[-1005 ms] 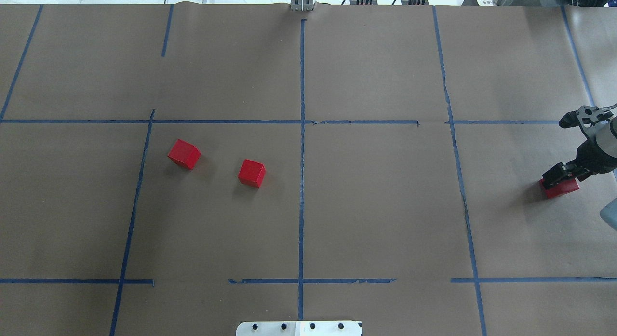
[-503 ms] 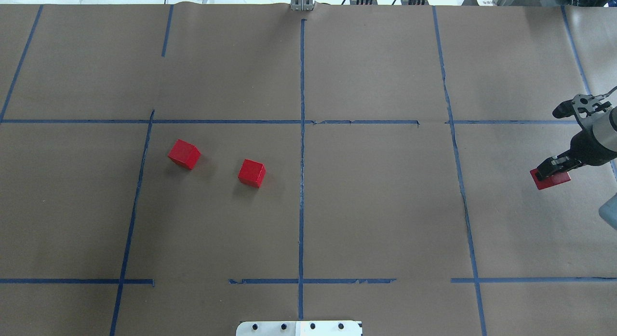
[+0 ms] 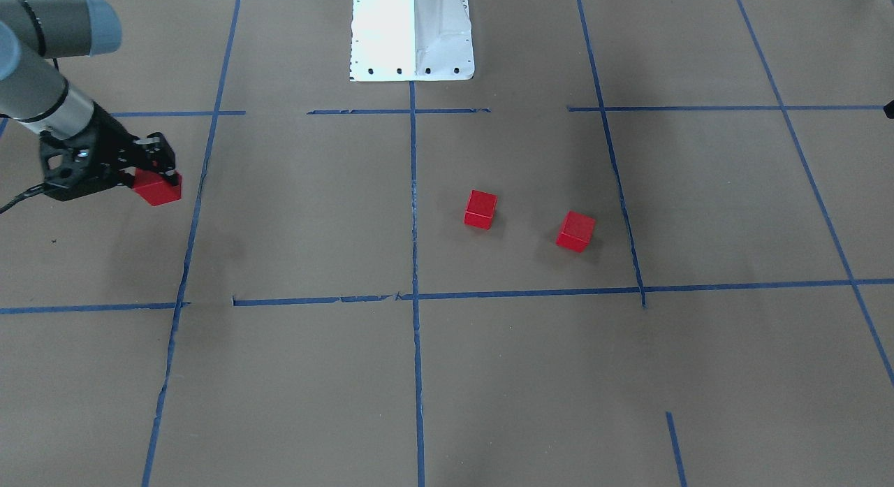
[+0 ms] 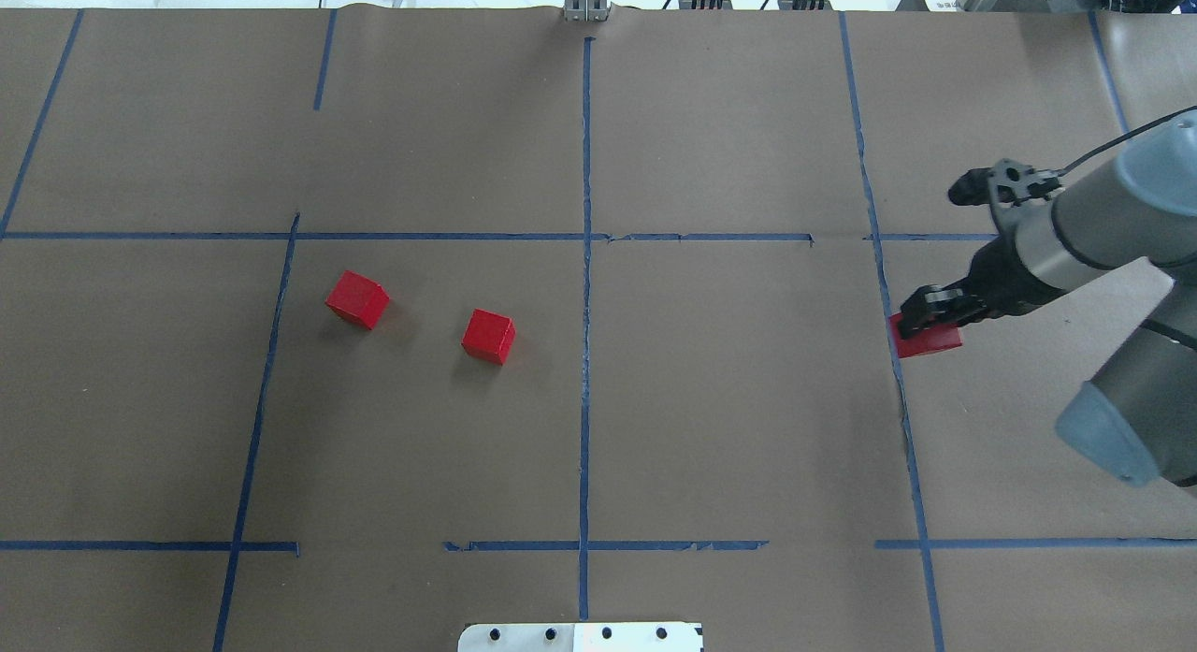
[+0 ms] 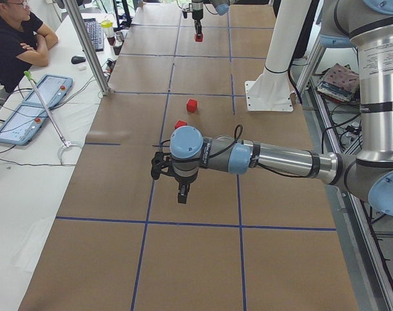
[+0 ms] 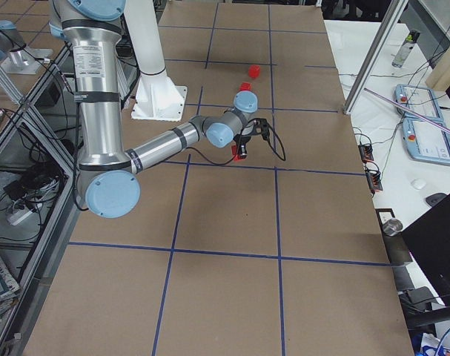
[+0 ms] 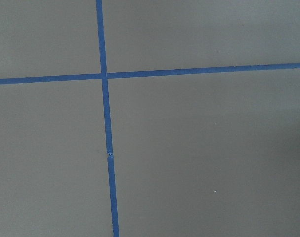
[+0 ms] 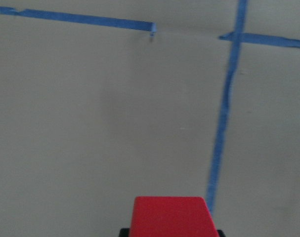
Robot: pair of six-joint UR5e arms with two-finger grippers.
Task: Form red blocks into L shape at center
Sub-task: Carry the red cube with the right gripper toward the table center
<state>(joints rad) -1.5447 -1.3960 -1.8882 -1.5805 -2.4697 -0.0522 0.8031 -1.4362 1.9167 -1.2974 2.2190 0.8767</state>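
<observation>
Two red blocks (image 4: 357,299) (image 4: 488,336) lie apart on the brown paper, in the centre cell left of the vertical blue tape line (image 4: 585,353); they also show in the front view (image 3: 575,231) (image 3: 480,209). My right gripper (image 4: 926,313) is shut on the third red block (image 4: 928,340) and holds it above the paper, over the tape line at the right edge of the centre cells. That block fills the bottom of the right wrist view (image 8: 170,216). My left gripper (image 5: 181,194) shows only in the exterior left view, pointing down over bare paper; I cannot tell if it is open or shut.
The white robot base plate (image 4: 580,636) sits at the near table edge on the centre line. An operator (image 5: 15,39) sits beside the table's far side with control boxes (image 5: 34,97). A metal post (image 5: 89,45) stands at that edge.
My right arm has moved left from the table's right edge toward the centre, carrying the red block off the paper. The two other blocks have not moved.
</observation>
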